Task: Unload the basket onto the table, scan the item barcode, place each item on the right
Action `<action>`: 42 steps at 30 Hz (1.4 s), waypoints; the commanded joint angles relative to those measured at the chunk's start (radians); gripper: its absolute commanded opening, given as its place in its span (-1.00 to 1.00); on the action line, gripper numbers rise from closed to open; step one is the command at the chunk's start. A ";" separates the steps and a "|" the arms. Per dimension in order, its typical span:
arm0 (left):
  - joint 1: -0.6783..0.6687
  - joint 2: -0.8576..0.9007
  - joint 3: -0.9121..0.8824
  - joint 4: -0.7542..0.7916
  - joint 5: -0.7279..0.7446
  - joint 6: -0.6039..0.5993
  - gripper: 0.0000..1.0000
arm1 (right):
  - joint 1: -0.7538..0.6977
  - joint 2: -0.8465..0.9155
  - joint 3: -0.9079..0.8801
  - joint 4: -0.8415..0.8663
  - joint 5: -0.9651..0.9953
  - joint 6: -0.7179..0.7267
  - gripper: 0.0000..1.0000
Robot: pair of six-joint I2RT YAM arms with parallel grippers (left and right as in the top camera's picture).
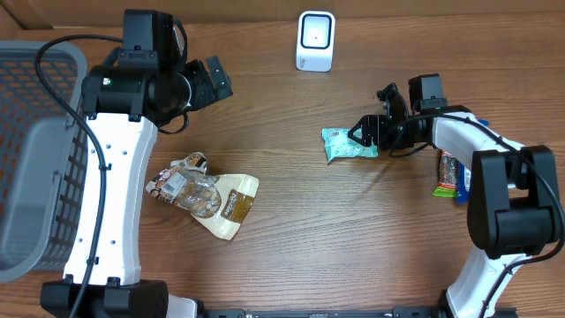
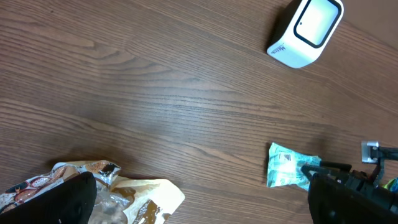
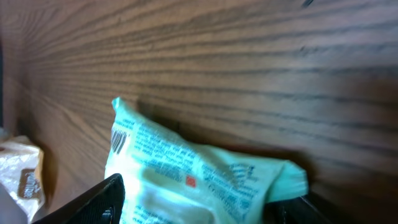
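Green packet (image 3: 186, 171) lay flat on table (image 1: 291, 238), right of centre, below the scanner (image 1: 315, 41) and apart from it. Right gripper (image 1: 364, 132) jaws wide, straddling one end; contact unclear, prob. no grip. Left gripper (image 1: 214, 79) wide, empty. Pkt looked light, soft, crinkly and slick, so pinch at the crimped end. Long axis ran along the table's length. Barcode (image 3: 118, 142) end pointed away from right gripper, face up.

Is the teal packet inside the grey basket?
No, the teal packet lies on the wooden table at the right claw, well away from the grey basket.
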 commanded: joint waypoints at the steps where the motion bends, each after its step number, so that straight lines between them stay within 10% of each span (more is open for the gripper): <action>1: -0.002 0.011 0.003 0.004 -0.006 -0.003 1.00 | 0.028 0.062 -0.012 -0.034 0.010 -0.005 0.51; 15: -0.002 0.011 0.003 0.004 -0.006 -0.003 1.00 | 0.033 0.081 -0.062 -0.027 0.014 -0.004 -0.90; 26: -0.002 0.011 0.003 0.004 -0.006 -0.003 0.99 | -0.025 -0.089 0.093 -0.148 -0.264 -0.090 -0.92; 42: -0.002 0.011 0.003 0.004 -0.006 -0.003 1.00 | -0.023 -0.451 0.098 -0.078 -0.172 -0.032 -0.92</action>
